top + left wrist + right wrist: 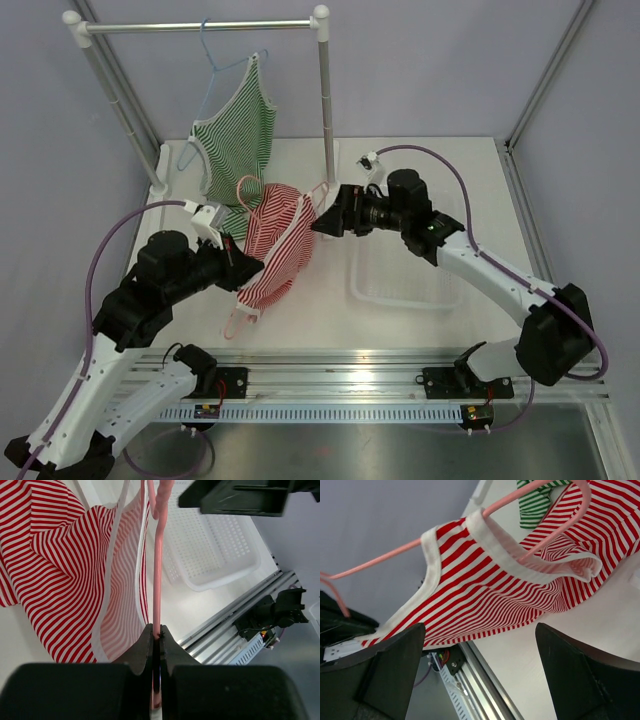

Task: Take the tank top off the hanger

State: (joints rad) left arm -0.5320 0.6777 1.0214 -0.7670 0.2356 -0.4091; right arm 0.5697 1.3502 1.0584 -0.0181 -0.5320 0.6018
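A red-and-white striped tank top (278, 250) hangs on a pink hanger (245, 188) held above the table's middle. My left gripper (245, 268) is shut on the hanger's thin pink bar (157, 570), and the jaws pinch it in the left wrist view (157, 632). The top (60, 565) drapes to the left of the bar. My right gripper (320, 222) is open at the top's right edge. In the right wrist view (480, 630) its jaws stand wide apart just below the striped fabric (485, 585) and the hanger (385, 557), holding nothing.
A green-and-white striped tank top (240, 135) hangs on a blue hanger (215, 65) from the rack's rail (200, 25). The rack's right post (326, 100) stands behind the right gripper. A clear plastic basket (405, 275) sits under the right arm and also shows in the left wrist view (215, 545).
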